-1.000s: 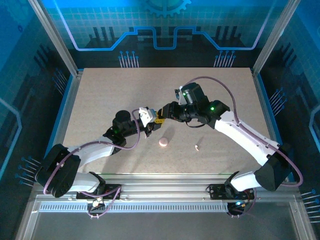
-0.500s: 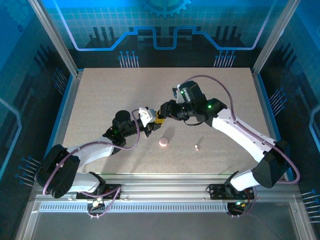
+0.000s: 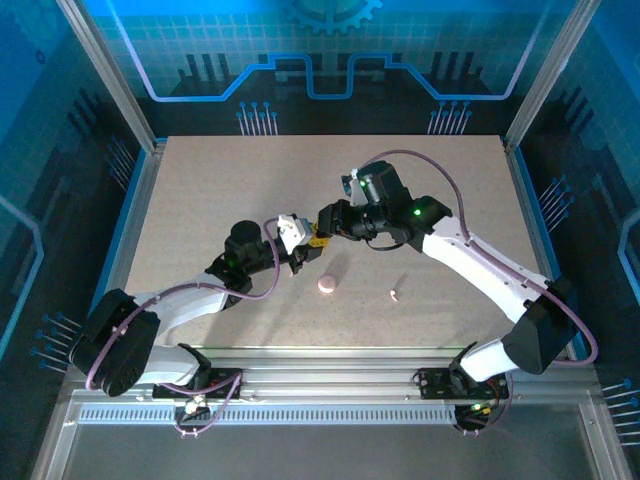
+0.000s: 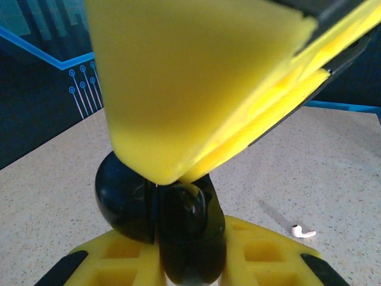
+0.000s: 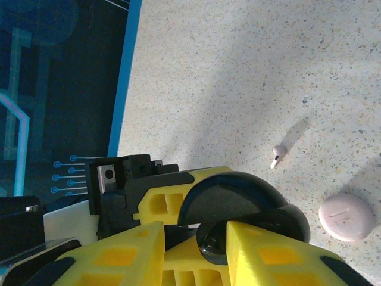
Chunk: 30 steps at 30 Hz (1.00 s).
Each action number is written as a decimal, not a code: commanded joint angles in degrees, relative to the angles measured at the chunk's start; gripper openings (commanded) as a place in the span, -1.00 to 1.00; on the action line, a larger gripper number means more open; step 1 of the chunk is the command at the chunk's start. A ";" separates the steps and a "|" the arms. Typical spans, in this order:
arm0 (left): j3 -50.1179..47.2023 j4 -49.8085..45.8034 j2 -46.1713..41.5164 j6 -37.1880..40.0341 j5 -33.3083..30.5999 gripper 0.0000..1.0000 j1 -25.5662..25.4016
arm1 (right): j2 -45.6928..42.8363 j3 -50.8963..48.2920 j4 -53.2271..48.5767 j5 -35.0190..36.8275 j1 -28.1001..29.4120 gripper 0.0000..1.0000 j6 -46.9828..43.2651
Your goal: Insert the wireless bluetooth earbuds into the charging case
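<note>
A small pale-pink puck lies on the table just in front of both grippers, and also sits at the lower right of the right wrist view point(image 5: 347, 217). One white earbud point(image 3: 394, 295) lies to its right, and it is also in the right wrist view point(image 5: 278, 156) and the left wrist view point(image 4: 303, 232). My left gripper point(image 3: 303, 252) and right gripper point(image 3: 322, 232) meet above the table. Both are shut on the charging case, a glossy black round object point(image 4: 178, 214) with a flat disc-like half point(image 5: 238, 199). The right fingers point(image 5: 268, 256) pinch its rounded part.
The speckled beige table point(image 3: 220, 190) has open room at the back and left. Metal frame posts and blue glass walls surround it. The arm bases stand at the near rail point(image 3: 330, 385).
The right arm's wrist has shifted slightly left and toward the left gripper. Both grippers stay joined at the black object. The puck and earbud have not moved.
</note>
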 commanded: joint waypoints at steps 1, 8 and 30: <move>0.05 -0.31 -1.14 1.39 -0.63 -0.58 -0.56 | -1.95 2.22 -2.24 0.52 -0.62 -0.34 -2.08; -1.91 -0.65 -0.44 2.85 -2.71 -0.57 -0.57 | -4.41 2.57 -9.52 2.37 -3.41 -0.33 -5.55; -3.65 0.30 1.57 0.88 -5.19 -0.56 -0.54 | 9.79 7.54 -23.58 7.05 -24.01 -0.13 -55.01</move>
